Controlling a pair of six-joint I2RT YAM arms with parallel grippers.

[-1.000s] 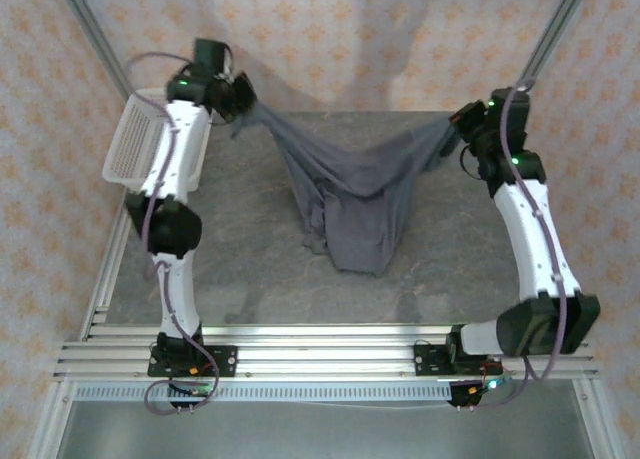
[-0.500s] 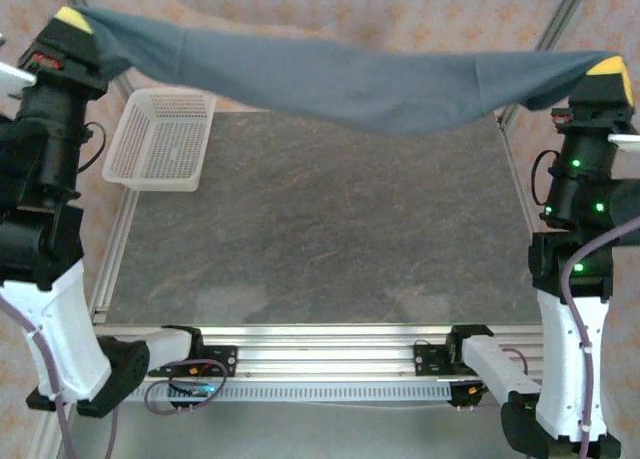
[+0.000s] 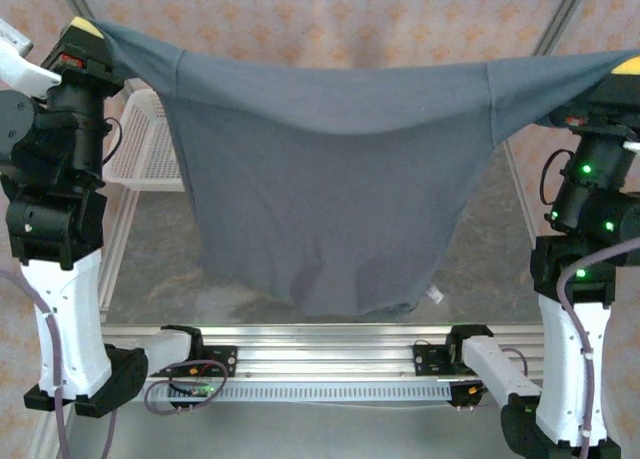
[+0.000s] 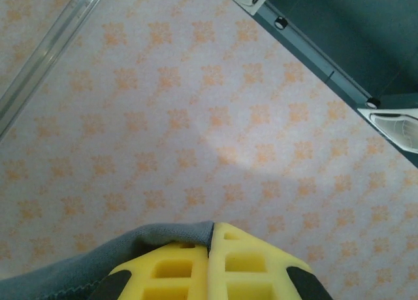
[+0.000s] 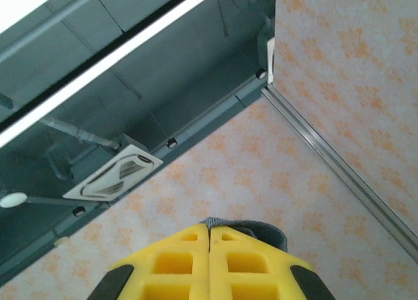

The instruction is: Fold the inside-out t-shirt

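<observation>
Overhead camera: a dark slate-grey soft cloth t-shirt (image 3: 330, 189) is held spread in the air over a grey stone-patterned table (image 3: 150, 259). A small white tag (image 3: 433, 294) is seen at its lower hem. One top corner is pinched by the yellow-tipped left gripper (image 3: 85, 29), the other by the right gripper (image 3: 625, 67). A white plastic mesh basket (image 3: 135, 149) is partly covered by the cloth.

Left wrist camera: the left gripper (image 4: 210, 238) is pressed closed on grey fabric (image 4: 150, 244).

Right wrist camera: the right gripper (image 5: 209, 231) is clamped on a grey fold (image 5: 258, 231).
</observation>
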